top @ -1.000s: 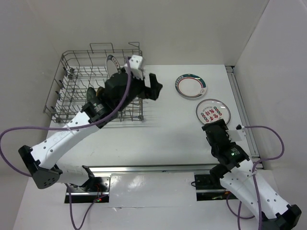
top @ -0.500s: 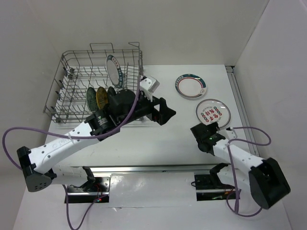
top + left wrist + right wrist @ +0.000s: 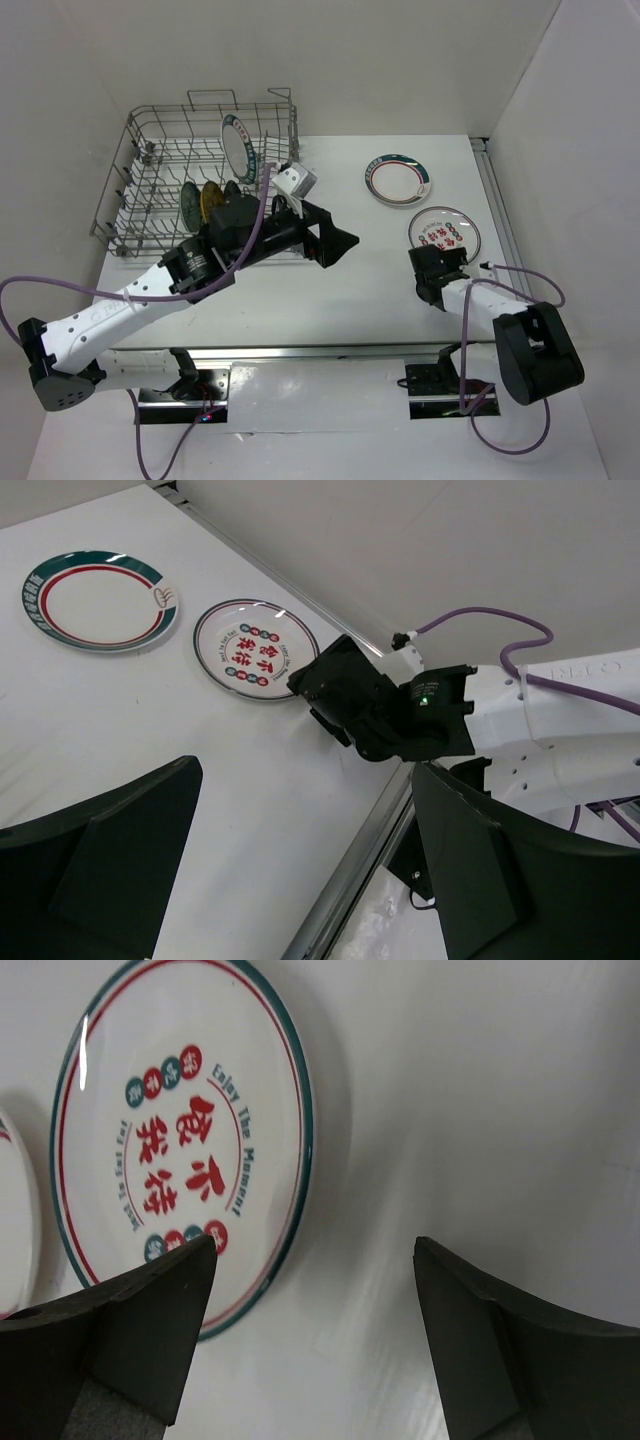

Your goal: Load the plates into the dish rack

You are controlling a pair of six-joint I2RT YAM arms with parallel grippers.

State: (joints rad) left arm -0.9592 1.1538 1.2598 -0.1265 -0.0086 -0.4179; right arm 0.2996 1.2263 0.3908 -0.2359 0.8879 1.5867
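The grey wire dish rack [image 3: 140, 190] stands at the far left. In it a white blue-lettered plate [image 3: 238, 148] stands upright, with a teal plate [image 3: 188, 203] and a yellow plate [image 3: 211, 202] in front of it. Two plates lie flat on the table: a green-and-red-rimmed one [image 3: 398, 179] [image 3: 97, 600] and a red-patterned one [image 3: 445, 233] [image 3: 255, 650] [image 3: 170, 1140]. My right gripper [image 3: 438, 262] [image 3: 312, 1250] is open, low at the red-patterned plate's near rim, its left finger over the rim. My left gripper [image 3: 335, 243] [image 3: 310, 860] hangs open and empty right of the rack.
A metal rail [image 3: 505, 230] runs along the table's right edge, close to the red-patterned plate. White walls close in behind and on the right. My left arm [image 3: 230, 235] crosses the rack's front right corner.
My left gripper has come away from the rack, moving right and nearer. My right arm has folded low and brought its gripper to the red-patterned plate's rim, jaws slightly narrower.
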